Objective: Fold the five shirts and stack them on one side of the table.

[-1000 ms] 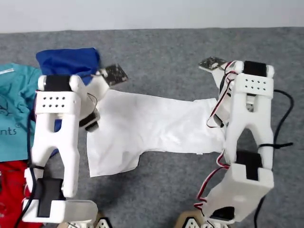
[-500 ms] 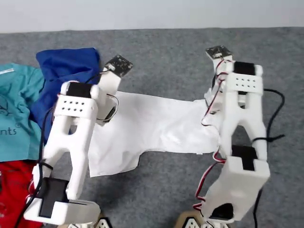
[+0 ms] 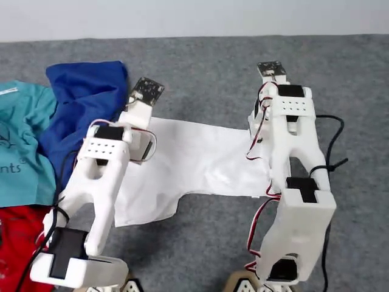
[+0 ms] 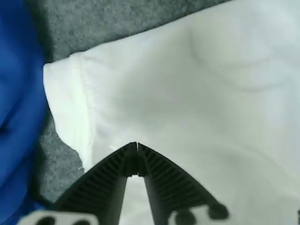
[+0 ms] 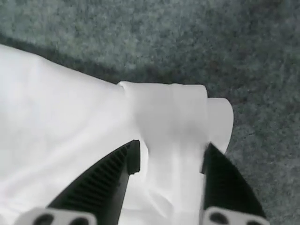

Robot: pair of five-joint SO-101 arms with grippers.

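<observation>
Early in the folding, by the look of it: at centre frame in the high view, spread flat and already folded in half lengthwise on the grey desk [image 3: 200,67], a white shirt [image 3: 194,161]. At upper left, heaped loose, a blue shirt [image 3: 85,91]; below it along the left edge, a teal shirt [image 3: 18,146] and a red shirt [image 3: 15,237], none of them folded. Over the white shirt's left end, near a hemmed corner, the left jaws, closed tip to tip; cannot tell whether any cloth is caught between them. At the right end, the right jaws, open and straddling a bunched fold of the same shirt, not pinching it. Probably calls next for a firm pinch at both ends, then a matched lift and carry to lay one half over the other without dragging the cloth askew.
</observation>
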